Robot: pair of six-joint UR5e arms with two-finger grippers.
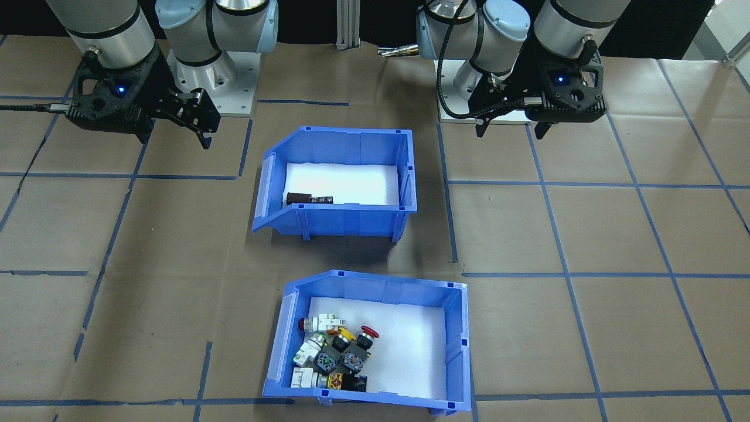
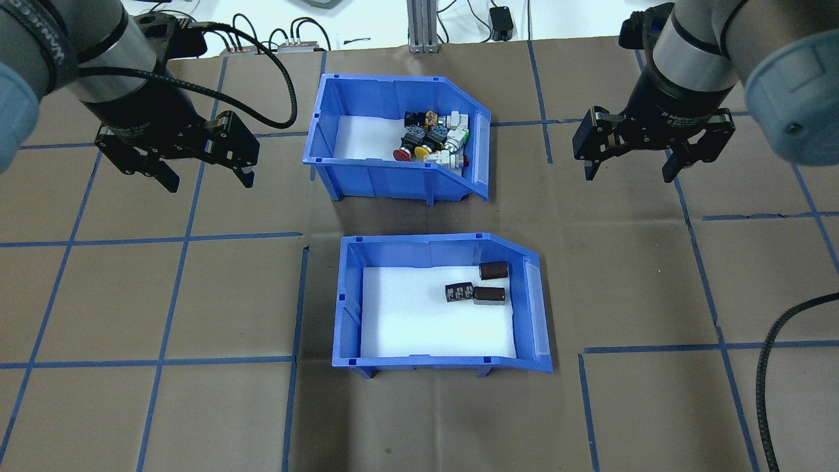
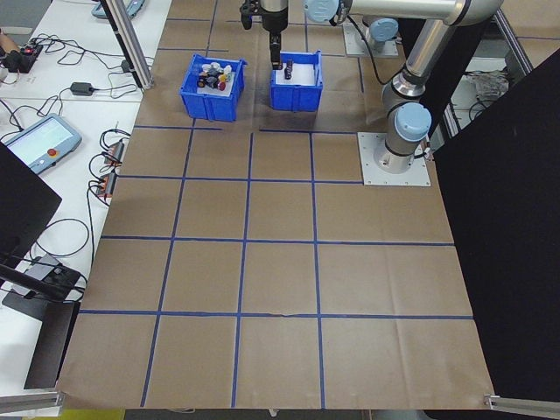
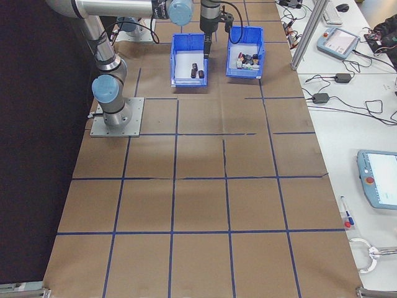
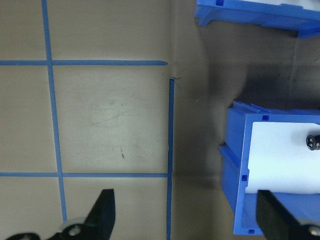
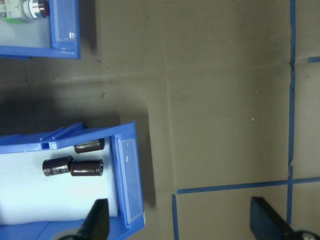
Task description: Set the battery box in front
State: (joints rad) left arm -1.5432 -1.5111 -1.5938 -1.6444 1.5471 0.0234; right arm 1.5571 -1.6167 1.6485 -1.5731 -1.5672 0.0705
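The left gripper [image 2: 203, 167] hangs in the air with its fingers spread wide and nothing in them. The right gripper [image 2: 634, 166] hangs the same way, spread and empty. Both are up off the table and touch no box.

The battery box [image 2: 439, 305] sits on the table between the two grippers, on the side nearer the robot's base. From the left gripper it lies toward the right gripper and back toward the robot. From the right gripper it lies toward the left gripper and back toward the robot.

The box's long side runs across the table, from one gripper's side to the other. Its open front faces the right gripper's side. Two or three dark batteries [image 2: 488, 292] lie inside near that open end.

The switch box [image 2: 393, 141] sits just past the battery box, farther from the robot, with a small gap between them.

Both grippers look about as near to the battery box. I think the right one has the low open lip on its side.
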